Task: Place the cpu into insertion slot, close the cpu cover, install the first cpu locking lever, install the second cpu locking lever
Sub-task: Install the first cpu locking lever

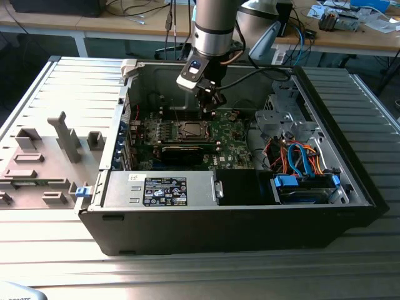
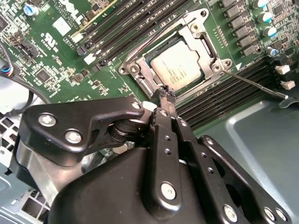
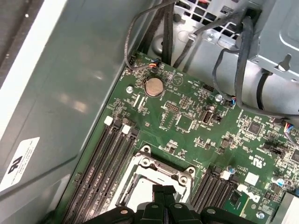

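The cpu (image 2: 180, 65) lies flat in the socket on the green motherboard, grey-silver top up. The cpu cover (image 2: 140, 74), a silver frame, lies down around it, and the chip shows through its window. One thin wire lever (image 2: 257, 84) sticks out past the socket over the memory slots. Another lever (image 2: 154, 39) runs along the opposite side of the frame. My gripper (image 2: 166, 93) is shut with nothing between its fingertips, which hang at the frame's near edge. I cannot tell whether they touch it. In the exterior view the gripper (image 1: 210, 107) hangs above the socket (image 1: 192, 130), and in the first wrist view the gripper (image 3: 163, 190) covers part of the frame (image 3: 149, 172).
Black memory slots (image 2: 117, 28) flank the socket on both sides. Loose black cables (image 3: 233, 70) hang by the metal drive cage (image 1: 287, 119). The grey case wall (image 3: 70, 93) rises close beside the board. A power supply (image 1: 162, 187) sits along the front of the case.
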Robot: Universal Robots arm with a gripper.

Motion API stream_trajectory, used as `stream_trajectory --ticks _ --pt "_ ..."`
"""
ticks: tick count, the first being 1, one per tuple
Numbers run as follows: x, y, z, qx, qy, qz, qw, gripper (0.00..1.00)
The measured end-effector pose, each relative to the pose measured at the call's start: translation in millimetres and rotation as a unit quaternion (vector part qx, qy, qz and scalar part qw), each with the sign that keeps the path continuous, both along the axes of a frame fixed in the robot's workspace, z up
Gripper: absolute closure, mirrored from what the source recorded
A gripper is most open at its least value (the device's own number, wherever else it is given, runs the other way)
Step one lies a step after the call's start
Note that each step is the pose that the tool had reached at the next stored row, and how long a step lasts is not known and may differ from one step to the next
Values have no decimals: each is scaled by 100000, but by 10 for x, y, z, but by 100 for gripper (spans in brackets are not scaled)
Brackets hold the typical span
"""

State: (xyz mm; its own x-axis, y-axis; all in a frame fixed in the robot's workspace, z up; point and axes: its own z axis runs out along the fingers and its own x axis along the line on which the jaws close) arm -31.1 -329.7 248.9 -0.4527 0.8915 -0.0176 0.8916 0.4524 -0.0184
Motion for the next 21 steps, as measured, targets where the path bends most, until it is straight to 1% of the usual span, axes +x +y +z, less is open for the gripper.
stream_trajectory --ticks 4,7,13,16,18,20,21 --pt "0 0 0 4 0 1881 99982 89" --pt "0 0 0 3 -3 3524 99938 89" --pt "0 0 0 2 -3 5426 99853 89" --pt "0 0 0 3 -2 6473 99790 89" --pt "0 0 0 3 -1 7464 99721 89" --pt "0 0 0 3 -3 8127 99669 89" --pt "0 0 0 2 -1 8619 99628 89"
